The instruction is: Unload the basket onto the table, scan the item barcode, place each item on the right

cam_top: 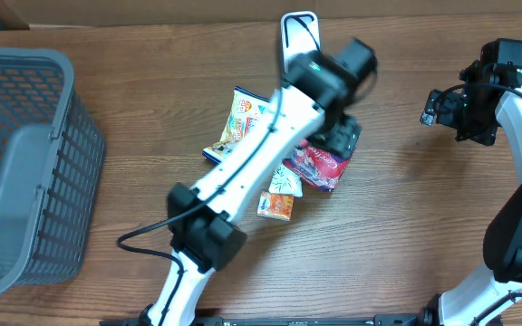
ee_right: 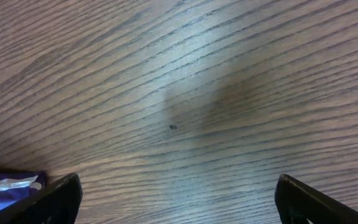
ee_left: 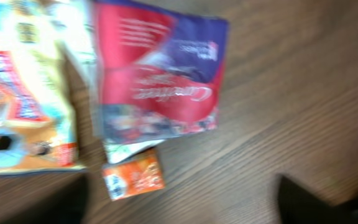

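The left end effector [ee_left: 179,193] is spread wide. In the left wrist view its two dark fingers sit in the lower left and lower right corners, with bare wood and a small orange sachet between them. Nothing is pinched.

The red-and-purple packet [ee_left: 157,81] lies flat on the wooden surface [cam_top: 397,235] in the upper middle of that view, apart from both fingers. Its white script lettering is too blurred to read, and no barcode can be made out. In the overhead view the packet sits just right of the frame's centre, partly under the left arm's wrist.

A yellow-and-blue snack bag [cam_top: 241,122] lies to its left, and a gap separates them in the wrist view. The small orange sachet [cam_top: 277,206] rests just below them, close to the packet's lower edge.

The right end effector [ee_right: 178,193] is also spread wide, with its fingers in the two lower corners of the right wrist view over bare wood. A sliver of purple wrapper shows at the lower left edge there. Seen from overhead, the right arm is at the right side of the frame, well apart from the pile.

A grey plastic basket [cam_top: 25,63] stands at the far left. A white-framed device [cam_top: 299,32] stands at the top centre, and what it is cannot be told.
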{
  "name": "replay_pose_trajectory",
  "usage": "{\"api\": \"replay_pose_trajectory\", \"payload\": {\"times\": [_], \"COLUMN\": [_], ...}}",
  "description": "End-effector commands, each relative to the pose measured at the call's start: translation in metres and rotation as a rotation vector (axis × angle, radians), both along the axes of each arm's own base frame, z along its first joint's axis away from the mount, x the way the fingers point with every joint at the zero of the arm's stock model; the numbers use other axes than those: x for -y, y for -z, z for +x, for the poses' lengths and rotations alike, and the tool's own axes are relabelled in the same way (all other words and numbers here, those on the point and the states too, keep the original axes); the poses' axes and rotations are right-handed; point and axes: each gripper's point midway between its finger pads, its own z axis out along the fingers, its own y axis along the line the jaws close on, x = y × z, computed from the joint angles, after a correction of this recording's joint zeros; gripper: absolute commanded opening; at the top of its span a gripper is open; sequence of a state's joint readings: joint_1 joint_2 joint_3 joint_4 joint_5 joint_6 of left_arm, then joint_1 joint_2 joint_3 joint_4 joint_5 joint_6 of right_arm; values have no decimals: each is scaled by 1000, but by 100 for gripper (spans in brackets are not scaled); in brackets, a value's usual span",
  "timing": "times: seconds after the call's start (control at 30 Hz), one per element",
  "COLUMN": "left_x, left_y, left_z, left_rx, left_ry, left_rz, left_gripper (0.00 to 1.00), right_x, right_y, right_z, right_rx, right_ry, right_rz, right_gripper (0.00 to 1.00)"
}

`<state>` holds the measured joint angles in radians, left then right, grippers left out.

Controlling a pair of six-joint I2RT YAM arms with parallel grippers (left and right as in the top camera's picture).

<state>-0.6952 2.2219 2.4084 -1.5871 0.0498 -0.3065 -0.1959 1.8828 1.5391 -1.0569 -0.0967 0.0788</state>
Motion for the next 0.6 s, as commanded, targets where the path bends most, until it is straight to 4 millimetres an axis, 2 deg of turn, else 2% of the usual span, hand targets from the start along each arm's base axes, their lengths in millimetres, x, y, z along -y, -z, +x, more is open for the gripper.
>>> {"api": "replay_pose_trajectory", "payload": {"times": [0.0,0.13,0.27,0.4,0.57], "left_x": [-39,-87,-136,-173,-192], "left_y": [-37,-42,-33,-17,2], "left_z": [33,59,77,82,78], "left_rx": [76,71,33,-25,-92], "left_ry": [-97,-293,-492,-600,-646], "left_rz": [-51,-61,-52,-28,-6], "left_gripper": [100,100,100,100,100], "right_x": [4,4,0,-32,-79], "right_y": [-17,-17,-23,-25,-46], "right_z": [10,10,26,16,23], "right_rx": [53,56,126,99,167], "right_ry": [6,6,-5,-48,-134], "right_rz": [-16,-16,12,188,454], "right_gripper": [100,100,100,100,99]}}
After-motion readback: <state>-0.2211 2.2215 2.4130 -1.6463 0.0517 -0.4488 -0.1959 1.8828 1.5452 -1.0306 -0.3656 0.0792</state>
